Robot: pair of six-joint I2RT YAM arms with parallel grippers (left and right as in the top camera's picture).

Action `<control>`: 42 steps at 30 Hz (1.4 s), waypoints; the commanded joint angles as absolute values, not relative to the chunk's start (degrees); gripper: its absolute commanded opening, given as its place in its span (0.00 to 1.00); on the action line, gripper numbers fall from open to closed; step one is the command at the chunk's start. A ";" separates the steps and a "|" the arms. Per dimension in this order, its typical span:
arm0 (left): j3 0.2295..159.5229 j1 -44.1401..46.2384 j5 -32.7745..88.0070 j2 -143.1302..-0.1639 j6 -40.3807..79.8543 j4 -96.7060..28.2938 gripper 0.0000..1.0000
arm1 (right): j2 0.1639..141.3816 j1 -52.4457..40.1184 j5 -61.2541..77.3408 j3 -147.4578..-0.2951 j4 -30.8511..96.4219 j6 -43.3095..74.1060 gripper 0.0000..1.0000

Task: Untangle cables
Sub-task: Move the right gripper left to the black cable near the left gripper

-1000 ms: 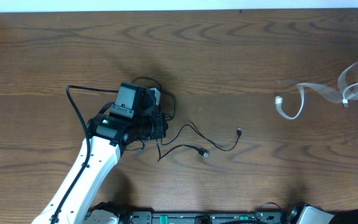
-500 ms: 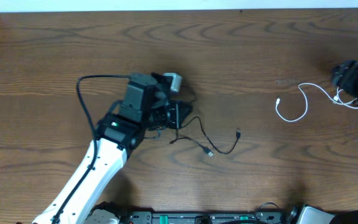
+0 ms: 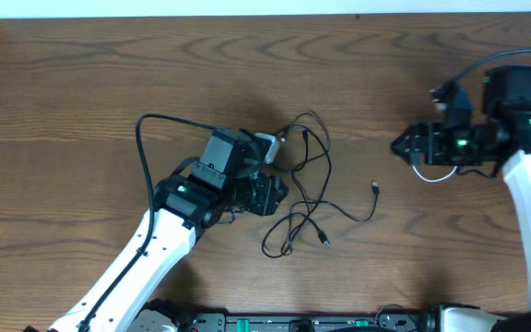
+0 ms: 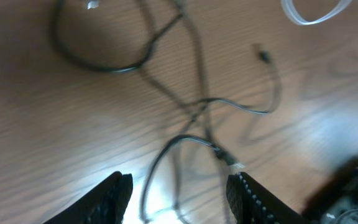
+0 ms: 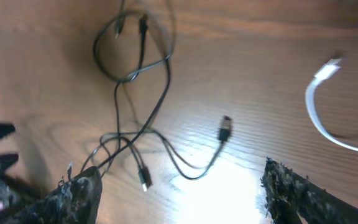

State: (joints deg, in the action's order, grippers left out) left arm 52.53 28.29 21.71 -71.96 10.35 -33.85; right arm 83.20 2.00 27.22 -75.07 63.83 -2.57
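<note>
Tangled thin black cords (image 3: 313, 175) on brown wooden table (image 3: 81, 83); thin white cord (image 5: 310, 107) well apart, presumably kept separate. Left end effector (image 4: 179, 183), right end effector (image 5: 180, 171) spread wide, gripping nothing.

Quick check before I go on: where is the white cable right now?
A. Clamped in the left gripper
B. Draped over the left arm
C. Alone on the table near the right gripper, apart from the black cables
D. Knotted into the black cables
C: the white cable lies flat on the wood by the right gripper, with bare table between it and the black cables.
</note>
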 commanded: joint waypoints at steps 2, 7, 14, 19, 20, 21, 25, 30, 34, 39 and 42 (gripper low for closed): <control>52.29 27.99 15.77 -72.34 9.04 -36.82 0.54 | 86.78 -3.90 27.57 -75.90 65.32 -4.34 0.80; 52.29 27.99 16.25 -72.34 9.04 -40.36 0.54 | 91.81 -10.11 27.57 -75.85 66.92 -0.45 0.80; 52.29 27.99 21.50 -72.34 9.04 -42.39 0.54 | 99.59 -16.80 27.55 -74.81 65.60 10.79 0.73; 52.29 27.99 21.61 -72.34 9.02 -42.39 0.54 | 105.08 -19.92 28.27 -74.11 62.89 17.06 0.73; 52.29 27.99 21.61 -72.34 9.02 -42.39 0.54 | 106.02 -20.58 29.23 -74.06 62.72 17.34 0.72; 52.29 27.99 21.61 -72.34 9.02 -42.39 0.54 | 106.98 -21.39 30.55 -74.06 62.61 17.32 0.72; 52.29 27.99 21.56 -72.34 9.02 -42.37 0.54 | 109.01 -24.21 31.46 -74.06 62.35 16.88 0.73; 52.29 27.99 21.56 -72.34 9.02 -42.39 0.54 | 109.43 -25.98 30.17 -74.02 61.63 17.96 0.69; 52.29 27.99 21.39 -72.34 9.02 -42.37 0.54 | 109.43 -26.79 30.63 -74.02 60.51 24.14 0.60; 52.29 27.99 21.32 -72.34 9.02 -42.17 0.53 | 109.43 -28.25 34.02 -74.02 60.12 29.69 0.32; 52.29 27.99 18.37 -72.34 9.21 -41.74 0.50 | 109.43 -28.97 37.45 -74.02 60.12 32.38 0.32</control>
